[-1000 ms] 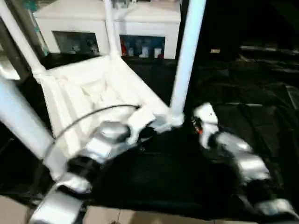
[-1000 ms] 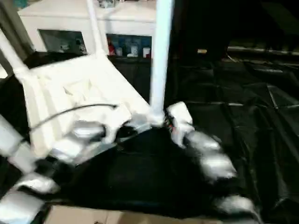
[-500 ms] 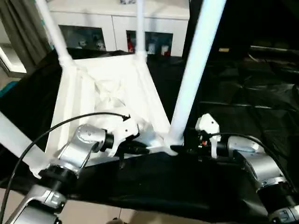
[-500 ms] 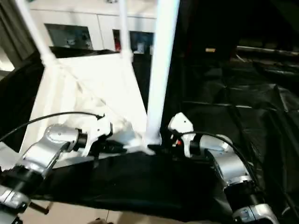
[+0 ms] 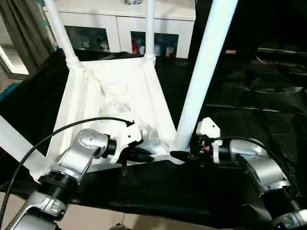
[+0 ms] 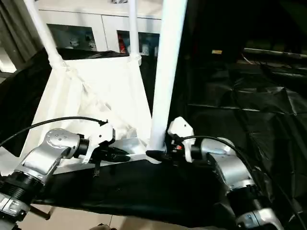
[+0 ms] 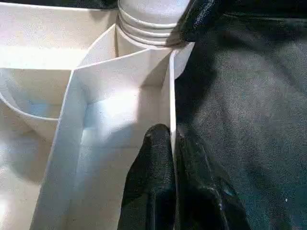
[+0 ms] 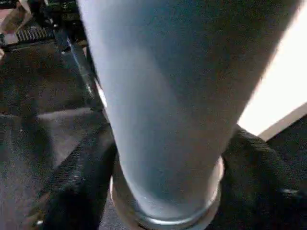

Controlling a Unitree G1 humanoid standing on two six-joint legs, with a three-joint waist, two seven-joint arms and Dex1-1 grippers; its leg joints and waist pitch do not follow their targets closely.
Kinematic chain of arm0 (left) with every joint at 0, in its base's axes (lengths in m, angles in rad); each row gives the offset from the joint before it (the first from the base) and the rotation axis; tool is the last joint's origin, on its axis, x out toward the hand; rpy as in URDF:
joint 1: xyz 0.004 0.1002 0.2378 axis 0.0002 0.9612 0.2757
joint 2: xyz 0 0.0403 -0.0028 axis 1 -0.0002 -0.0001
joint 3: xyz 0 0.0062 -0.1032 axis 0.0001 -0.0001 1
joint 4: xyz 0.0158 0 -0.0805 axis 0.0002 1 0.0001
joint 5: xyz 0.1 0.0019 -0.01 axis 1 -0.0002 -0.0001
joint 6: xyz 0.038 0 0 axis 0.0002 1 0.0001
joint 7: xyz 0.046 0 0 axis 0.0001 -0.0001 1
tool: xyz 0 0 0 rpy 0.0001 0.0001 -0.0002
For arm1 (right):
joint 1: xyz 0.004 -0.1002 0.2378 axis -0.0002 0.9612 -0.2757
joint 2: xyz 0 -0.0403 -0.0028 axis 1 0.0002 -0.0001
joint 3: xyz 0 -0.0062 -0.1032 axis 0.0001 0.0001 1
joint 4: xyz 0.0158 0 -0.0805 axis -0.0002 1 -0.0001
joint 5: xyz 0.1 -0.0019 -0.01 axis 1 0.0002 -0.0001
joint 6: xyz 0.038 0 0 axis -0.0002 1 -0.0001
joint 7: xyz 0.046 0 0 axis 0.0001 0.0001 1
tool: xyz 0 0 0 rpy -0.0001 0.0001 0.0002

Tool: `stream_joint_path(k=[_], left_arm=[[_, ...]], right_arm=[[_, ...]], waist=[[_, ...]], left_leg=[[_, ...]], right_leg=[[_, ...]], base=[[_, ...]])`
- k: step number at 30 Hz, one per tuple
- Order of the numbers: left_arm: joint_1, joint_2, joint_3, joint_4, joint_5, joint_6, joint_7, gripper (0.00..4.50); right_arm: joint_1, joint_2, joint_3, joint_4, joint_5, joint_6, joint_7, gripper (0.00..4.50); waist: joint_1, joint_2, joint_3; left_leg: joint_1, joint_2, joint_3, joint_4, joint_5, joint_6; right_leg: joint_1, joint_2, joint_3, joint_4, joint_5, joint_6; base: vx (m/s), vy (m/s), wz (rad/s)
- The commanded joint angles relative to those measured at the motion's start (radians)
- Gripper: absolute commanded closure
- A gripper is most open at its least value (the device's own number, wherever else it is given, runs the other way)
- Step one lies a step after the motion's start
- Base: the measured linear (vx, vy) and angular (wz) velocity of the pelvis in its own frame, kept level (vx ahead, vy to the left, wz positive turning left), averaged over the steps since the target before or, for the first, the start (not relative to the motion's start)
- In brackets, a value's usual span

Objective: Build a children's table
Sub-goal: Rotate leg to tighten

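The white tabletop [image 5: 115, 96] lies underside up on the black sheet, ribs showing. Legs stand in its corner sockets: two at the far corners [image 5: 60, 33] [image 5: 149, 24], one at the near left [image 5: 17, 143], one at the near right [image 5: 201, 76]. My left gripper [image 5: 146, 154] is shut, pinching the tabletop's thin near rim wall [image 7: 170, 86] close to the near-right socket. My right gripper [image 5: 180, 155] reaches in from the right, and its black fingers [image 8: 81, 182] press on both sides of that leg [image 8: 168, 96] just above the socket.
A white cabinet with glass doors [image 5: 120, 33] stands behind the tabletop. Crinkled black sheet [image 5: 249, 96] covers the surface to the right. A grey curtain [image 5: 24, 28] hangs at the far left. Pale floor [image 5: 96, 220] shows below the sheet's near edge.
The camera has tilted and steadied. My right gripper has edged in and narrowed around the base of the near-right leg. The left gripper keeps its pinch on the rim.
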Motion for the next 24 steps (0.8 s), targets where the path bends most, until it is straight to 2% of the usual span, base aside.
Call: stream_joint_path(k=[1,5,10,13,17,18,20,21,22,24], left_arm=[[0.010,-0.008,-0.019,-0.031,-0.023,0.009,-0.036,4.50],[0.014,-0.004,-0.021,-0.036,-0.022,0.013,-0.035,4.50],[0.014,-0.001,-0.023,-0.039,-0.022,0.016,-0.034,4.50],[0.016,0.000,-0.023,-0.039,-0.022,0.017,-0.034,4.50],[0.004,-0.016,-0.009,-0.002,0.000,-0.002,0.025,4.50],[-0.001,-0.022,-0.006,0.008,0.005,0.001,0.041,4.50],[-0.032,-0.056,0.008,0.063,0.026,0.012,0.119,4.50],[-0.037,-0.062,0.010,0.071,0.027,0.013,0.129,4.50],[-0.066,-0.112,0.024,0.105,0.034,0.025,0.205,4.50],[-0.075,-0.132,0.026,0.114,0.038,0.035,0.234,4.50]], right_arm=[[-0.012,-0.006,0.006,0.009,-0.014,-0.003,0.013,1.58],[-0.012,-0.012,0.013,0.012,-0.019,0.000,0.028,1.67],[-0.012,-0.015,0.018,0.021,-0.024,-0.006,0.031,1.76],[-0.008,-0.016,0.021,0.029,-0.029,-0.013,0.032,1.78],[-0.019,0.024,-0.020,0.080,-0.038,-0.007,-0.070,1.78],[-0.023,0.035,-0.030,0.094,-0.039,-0.007,-0.098,1.78],[-0.042,0.105,-0.086,0.170,-0.041,0.001,-0.262,1.78],[-0.045,0.116,-0.095,0.181,-0.040,0.005,-0.288,1.78],[-0.054,0.181,-0.135,0.223,-0.042,0.021,-0.443,1.78],[-0.059,0.206,-0.151,0.239,-0.043,0.030,-0.506,1.78]], waist=[[-0.001,-0.014,-0.057],[-0.001,-0.015,-0.057],[-0.001,-0.015,-0.057],[-0.001,-0.014,-0.058],[-0.003,-0.015,-0.057],[-0.005,-0.014,-0.055],[-0.013,-0.015,-0.053],[-0.014,-0.014,-0.052],[-0.021,-0.012,-0.051],[-0.027,-0.013,-0.050]], left_leg=[[0.018,0.049,-0.011,-0.064,-0.138,0.071],[0.017,0.049,-0.011,-0.063,-0.126,0.079],[0.018,0.049,-0.011,-0.064,-0.143,0.072],[0.018,0.048,-0.012,-0.062,-0.135,0.072],[0.017,0.047,-0.011,-0.062,-0.137,0.074],[0.017,0.047,-0.011,-0.063,-0.145,0.070],[0.017,0.045,-0.014,-0.069,-0.187,0.038],[0.018,0.044,-0.014,-0.071,-0.199,0.028],[0.020,0.043,-0.017,-0.075,-0.229,-0.003],[0.022,0.043,-0.019,-0.079,-0.246,-0.015]], right_leg=[[0.048,-0.057,0.027,-0.058,-0.035,-0.258],[0.048,-0.057,0.027,-0.056,-0.026,-0.260],[0.047,-0.058,0.027,-0.059,-0.059,-0.256],[0.048,-0.057,0.027,-0.057,-0.046,-0.257],[0.047,-0.057,0.027,-0.058,-0.048,-0.260],[0.045,-0.057,0.027,-0.060,-0.063,-0.260],[0.046,-0.058,0.026,-0.067,-0.145,-0.244],[0.044,-0.058,0.027,-0.070,-0.168,-0.238],[0.042,-0.059,0.027,-0.073,-0.219,-0.226],[0.041,-0.059,0.028,-0.077,-0.242,-0.213]], base=[[0.000,0.000,0.00],[0.000,0.000,0.00],[0.000,0.000,0.00],[0.000,0.000,0.00],[0.000,0.000,0.00],[0.000,0.000,0.00],[0.000,0.000,0.00],[0.000,0.000,0.00],[0.000,0.000,0.00],[0.000,0.000,0.00]])
